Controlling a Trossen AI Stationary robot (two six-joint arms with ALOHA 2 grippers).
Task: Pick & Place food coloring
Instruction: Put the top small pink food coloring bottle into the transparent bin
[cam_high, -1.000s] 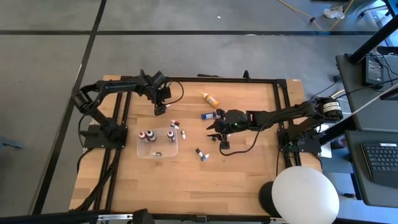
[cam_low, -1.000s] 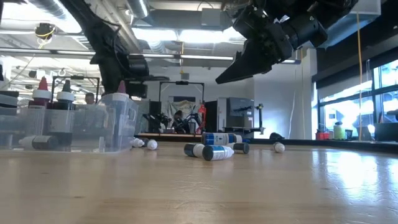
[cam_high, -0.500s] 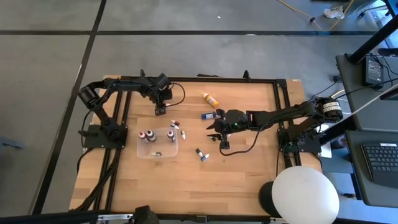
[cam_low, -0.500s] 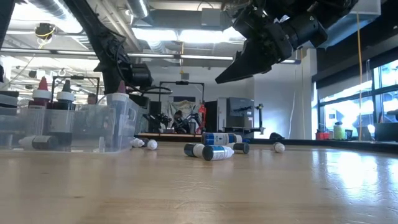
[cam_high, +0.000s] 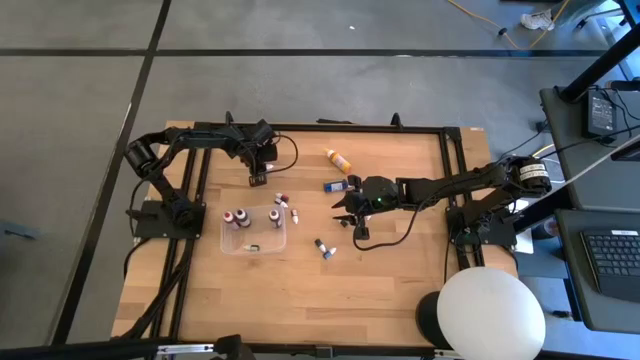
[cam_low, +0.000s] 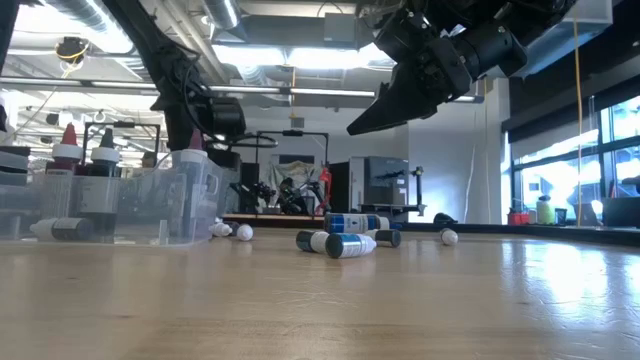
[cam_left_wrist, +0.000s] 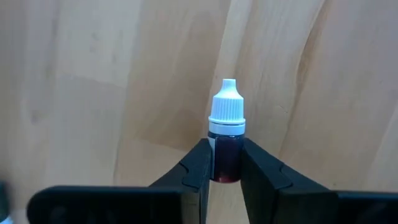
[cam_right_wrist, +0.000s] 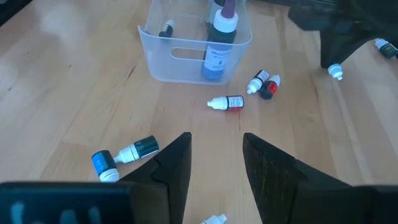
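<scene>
A tiny dark-red dropper bottle with a white cap (cam_left_wrist: 227, 140) lies on the wood at the table's far left. My left gripper (cam_high: 257, 180) is shut on it from above and hides all but its cap in the high view. My right gripper (cam_high: 346, 206) hangs open above the middle of the table with nothing between its fingers (cam_right_wrist: 214, 158). A clear tray (cam_high: 252, 243) holds a few upright bottles and one lying down. Loose bottles lie beside it: a small group (cam_high: 288, 208), a pair (cam_high: 324, 249), a blue one (cam_high: 334, 185) and a yellow one (cam_high: 338, 158). My left gripper pinches the bottle's dark-red body (cam_left_wrist: 227, 163) between its two fingers, just below the white cap. The fingers come from above, pointing steeply down, one on each side of the body. The cap (cam_left_wrist: 227, 107) sticks out past the fingertips. The bottle seems to lie on the wood.
The dark frame rails (cam_high: 300, 128) run along the table's far edge and sides. A white round lamp shade (cam_high: 490, 312) stands at the near right corner. Bare wood stretches across the near half of the table (cam_high: 300, 300).
My left arm has shifted slightly and its gripper has tipped a little steeper over the far-left spot. My right arm has kept still.
</scene>
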